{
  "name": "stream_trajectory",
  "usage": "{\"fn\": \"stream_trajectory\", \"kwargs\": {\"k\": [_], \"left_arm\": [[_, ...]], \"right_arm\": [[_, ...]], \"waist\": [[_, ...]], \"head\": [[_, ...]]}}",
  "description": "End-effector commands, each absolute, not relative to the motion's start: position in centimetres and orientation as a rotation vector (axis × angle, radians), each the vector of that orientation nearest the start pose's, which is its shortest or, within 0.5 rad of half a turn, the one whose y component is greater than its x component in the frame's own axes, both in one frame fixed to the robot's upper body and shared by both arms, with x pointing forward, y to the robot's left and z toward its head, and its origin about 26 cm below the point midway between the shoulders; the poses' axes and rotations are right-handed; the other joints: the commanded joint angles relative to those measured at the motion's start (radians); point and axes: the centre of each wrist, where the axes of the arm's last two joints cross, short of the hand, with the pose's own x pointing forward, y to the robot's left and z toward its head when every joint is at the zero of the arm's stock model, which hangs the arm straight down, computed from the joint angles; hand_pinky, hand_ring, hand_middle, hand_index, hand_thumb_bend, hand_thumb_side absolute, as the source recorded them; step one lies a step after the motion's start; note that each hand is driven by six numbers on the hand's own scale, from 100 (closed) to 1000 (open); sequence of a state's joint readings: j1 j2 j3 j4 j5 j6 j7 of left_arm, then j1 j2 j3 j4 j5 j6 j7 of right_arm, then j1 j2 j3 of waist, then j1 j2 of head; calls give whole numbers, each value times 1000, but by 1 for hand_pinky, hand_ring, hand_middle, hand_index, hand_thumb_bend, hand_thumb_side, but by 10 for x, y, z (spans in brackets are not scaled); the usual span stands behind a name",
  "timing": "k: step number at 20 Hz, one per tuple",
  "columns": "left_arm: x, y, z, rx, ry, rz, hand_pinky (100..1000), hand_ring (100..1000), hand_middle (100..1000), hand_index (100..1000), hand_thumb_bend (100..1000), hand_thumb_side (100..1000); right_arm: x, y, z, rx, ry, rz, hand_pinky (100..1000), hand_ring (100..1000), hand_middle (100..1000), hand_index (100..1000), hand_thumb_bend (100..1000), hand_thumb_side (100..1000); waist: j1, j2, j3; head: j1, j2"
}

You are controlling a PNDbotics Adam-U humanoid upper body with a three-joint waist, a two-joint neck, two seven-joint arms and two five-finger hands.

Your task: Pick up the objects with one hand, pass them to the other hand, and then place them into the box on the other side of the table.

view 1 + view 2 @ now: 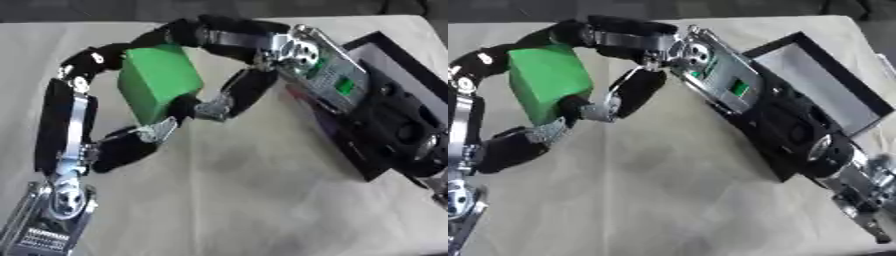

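Your green block sits up off the table, caught between your two hands at the far middle of the work area. It is tilted, with its lighter face turned up and away from you.

Your left hand comes up from the lower left corner and wraps the block from its left side: the long black fingers arch over the block's top left edge, and the thumb curls in under its lower corner, touching it. So the left hand is closed around the block.

Your right hand reaches in from the right. Its upper fingers lie curled across the top of the block, meeting your left fingers there, while its thumb bends down to the block's lower right corner. That hand is grasping the block as well.

Just behind your right wrist, on its right, lies the black box, set at an angle on the table with its pale inside open to view. Your right forearm crosses over the box's near edge.

Beneath both hands the table is covered in a plain beige cloth.
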State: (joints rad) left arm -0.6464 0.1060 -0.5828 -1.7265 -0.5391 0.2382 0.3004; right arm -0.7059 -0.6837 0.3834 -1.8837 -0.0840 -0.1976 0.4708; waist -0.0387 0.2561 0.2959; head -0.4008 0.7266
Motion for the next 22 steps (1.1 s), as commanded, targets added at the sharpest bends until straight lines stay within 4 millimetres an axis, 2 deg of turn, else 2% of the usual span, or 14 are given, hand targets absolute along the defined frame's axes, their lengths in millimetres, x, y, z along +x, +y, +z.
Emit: {"fn": "stream_trajectory", "kwargs": {"k": [1,5,6,9,10,13,22], "left_arm": [[312,49,190,410,-2292,-741,809,711,608,798,625,390],[312,48,189,415,-2286,-780,814,717,613,796,603,271],[312,48,189,416,-2286,-790,815,719,614,795,569,217],[312,48,188,416,-2279,-816,818,722,615,792,527,152],[312,48,188,415,-2276,-825,821,725,617,790,484,100],[312,48,187,414,-2267,-849,823,729,618,789,472,100],[313,48,186,430,-2235,-879,825,734,620,792,508,100]], "right_arm": [[320,-202,284,-173,2797,-2132,1000,743,542,692,100,280],[319,-203,284,-176,2803,-2128,1000,742,542,693,100,283],[319,-203,285,-178,2806,-2126,1000,742,542,693,100,285],[318,-203,286,-186,2816,-2116,1000,742,542,694,100,288],[318,-204,287,-189,2820,-2111,1000,743,542,694,100,295],[316,-204,289,-201,2833,-2097,1000,743,542,694,100,301],[312,-205,293,-228,2855,-2076,1000,743,542,696,100,316]], "waist": [[-5,0,-1],[-4,0,-1],[-4,0,-1],[-4,0,-1],[-4,1,-1],[-4,0,-1],[-3,0,-2]], "head": [[-6,-8],[-8,-8],[-8,-8],[-10,-9],[-12,-10],[-17,-11],[-21,-10]]}}
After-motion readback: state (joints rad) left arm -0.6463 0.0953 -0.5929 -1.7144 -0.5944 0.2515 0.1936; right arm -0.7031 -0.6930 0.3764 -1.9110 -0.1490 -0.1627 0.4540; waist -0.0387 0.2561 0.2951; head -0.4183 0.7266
